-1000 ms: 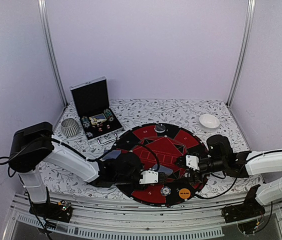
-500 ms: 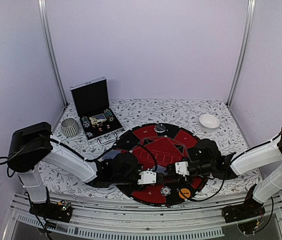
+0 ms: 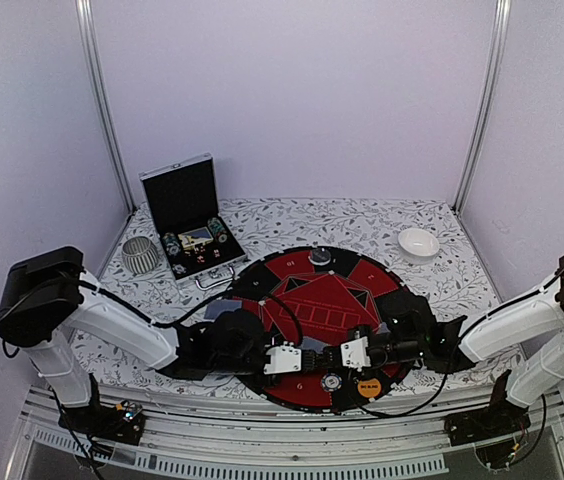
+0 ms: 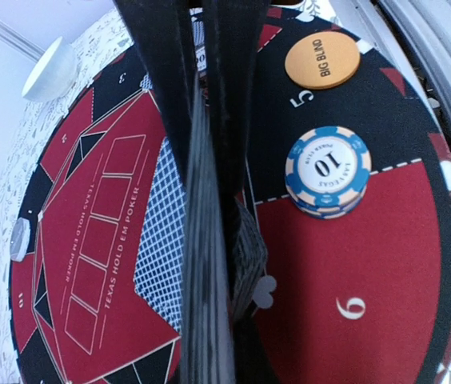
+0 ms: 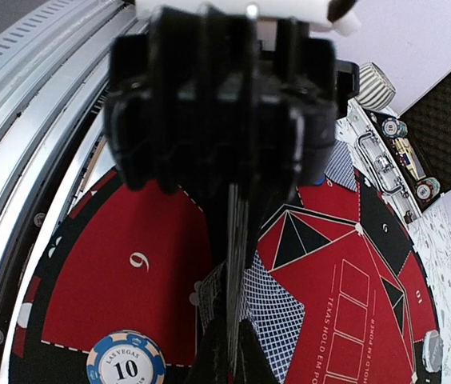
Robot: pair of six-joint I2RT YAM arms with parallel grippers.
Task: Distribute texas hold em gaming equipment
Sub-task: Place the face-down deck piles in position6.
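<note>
the right fingers [image 5: 185,120] have swung left and closed on the cards [image 4: 209,264] in the left fingers [image 4: 157,80].

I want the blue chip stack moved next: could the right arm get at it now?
Probably not yet: the right tool is shut on the cards held by the left tool. The chip stack lies close by, uncovered.

Pale lilac walls [image 3: 292,100] w/ two metal corner posts [image 3: 104,110]; table [image 3: 362,215] has floral-print cover (grey on white).

End effector [image 4: 208,184] pinches cards [image 4: 245,256] (edge-on).
</note>
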